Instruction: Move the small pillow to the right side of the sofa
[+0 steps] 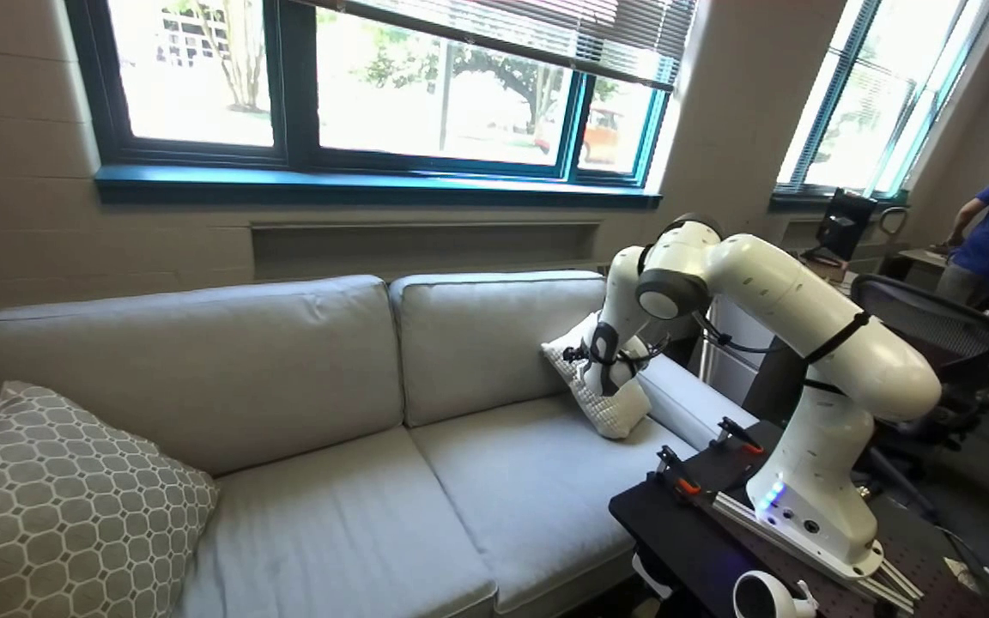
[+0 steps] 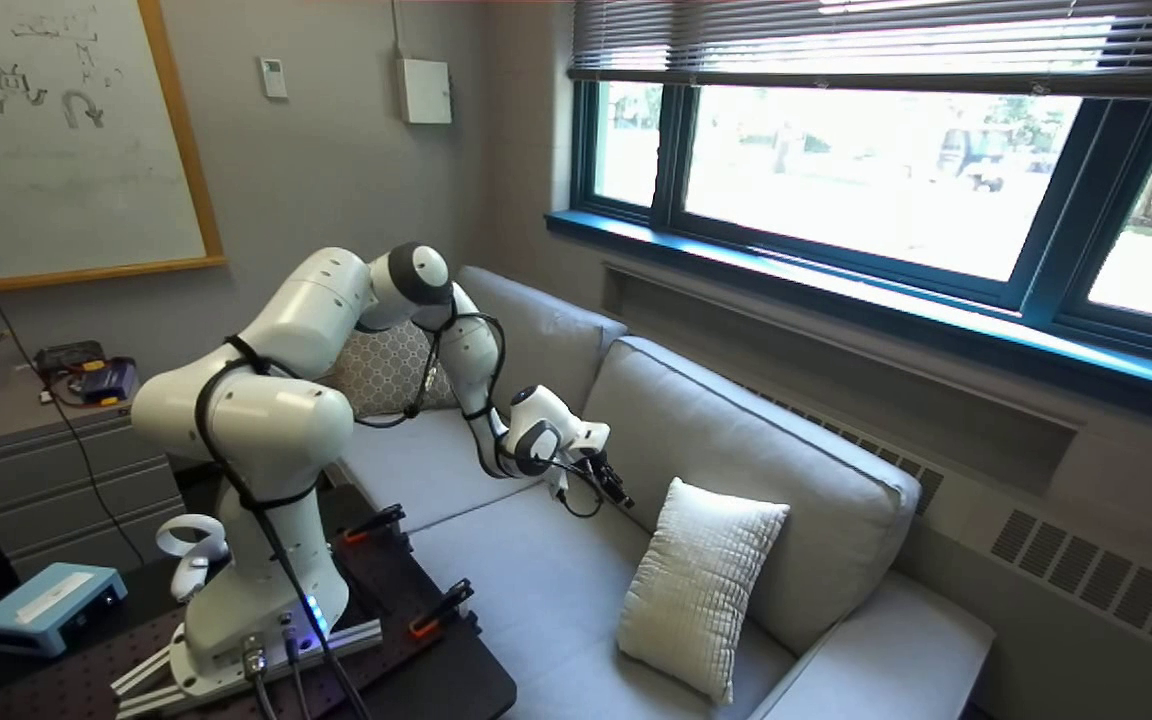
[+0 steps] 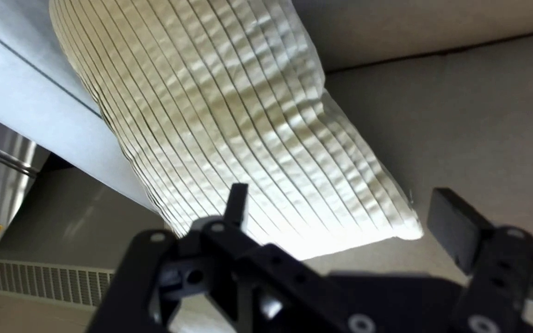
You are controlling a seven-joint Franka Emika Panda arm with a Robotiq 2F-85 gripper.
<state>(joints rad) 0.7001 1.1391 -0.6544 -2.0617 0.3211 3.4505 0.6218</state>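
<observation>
1 gripper (image 3: 342,208) near 1 small pillow (image 3: 215,115)

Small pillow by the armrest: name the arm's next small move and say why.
I'd probably move the end effector closer to the small pillow. The jaws stand open and an exterior view shows a gap between them and the pillow.

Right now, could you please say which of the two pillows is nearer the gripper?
The small pillow, plain white and quilted: the gripper is close to it, while the lattice-patterned cushion sits toward the opposite end of the sofa.
</observation>
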